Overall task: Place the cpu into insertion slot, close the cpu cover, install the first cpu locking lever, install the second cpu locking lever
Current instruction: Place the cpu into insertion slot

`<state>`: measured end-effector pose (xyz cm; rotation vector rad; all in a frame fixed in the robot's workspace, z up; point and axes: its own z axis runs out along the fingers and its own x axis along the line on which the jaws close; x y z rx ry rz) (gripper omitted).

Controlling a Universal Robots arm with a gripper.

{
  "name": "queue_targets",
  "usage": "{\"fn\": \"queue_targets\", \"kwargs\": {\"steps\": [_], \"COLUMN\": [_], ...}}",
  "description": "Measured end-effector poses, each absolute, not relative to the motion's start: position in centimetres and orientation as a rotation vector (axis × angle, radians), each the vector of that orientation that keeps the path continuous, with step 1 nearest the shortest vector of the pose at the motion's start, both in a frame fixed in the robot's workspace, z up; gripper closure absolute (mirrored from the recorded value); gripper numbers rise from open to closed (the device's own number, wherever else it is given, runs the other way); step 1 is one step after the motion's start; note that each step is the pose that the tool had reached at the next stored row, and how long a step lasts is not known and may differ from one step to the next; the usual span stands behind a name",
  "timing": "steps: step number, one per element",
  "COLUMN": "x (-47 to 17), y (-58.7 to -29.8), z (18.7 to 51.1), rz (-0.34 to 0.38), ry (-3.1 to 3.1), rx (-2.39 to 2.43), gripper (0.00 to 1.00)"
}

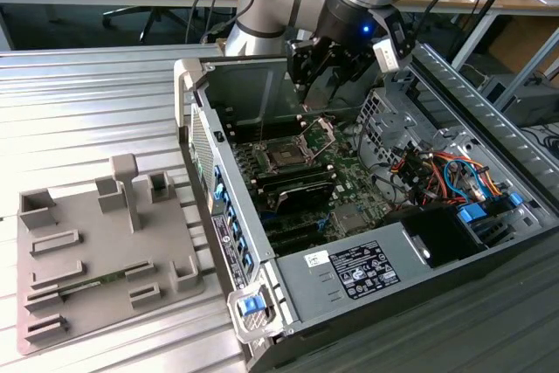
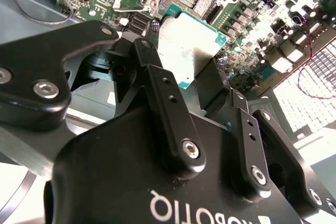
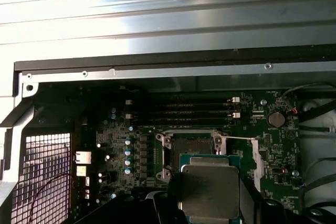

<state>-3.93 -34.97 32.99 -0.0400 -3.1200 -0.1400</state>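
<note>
Hand [image 2: 181, 77] closed on cpu [image 2: 190, 43], fingers [image 2: 163, 93] pinching two opposite edges. Chip held above board [image 3: 273, 171], near insertion slot [image 3: 191, 142], not yet seated.

Exterior view: hand upper centre of frame, slot mid-frame, cpu cover [image 1: 319, 133] raised just beside slot.

Risks, judged:
- chip lowered tilted or wrongly turned could bend socket contacts
- fingers may catch raised cover
- slipping grip drops chip onto board

Hard to make out: socket contacts, chip orientation marks. Part of chip hidden by fingers.
</note>
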Motion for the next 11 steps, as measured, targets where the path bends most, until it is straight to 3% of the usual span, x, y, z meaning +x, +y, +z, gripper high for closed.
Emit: {"fn": "queue_targets", "kwargs": {"steps": [11], "x": [-3.93], "y": [-34.97], "z": [32.74], "rz": [-0.140], "ry": [-3.120], "rx": [-0.040], "gripper": [0.47]}}
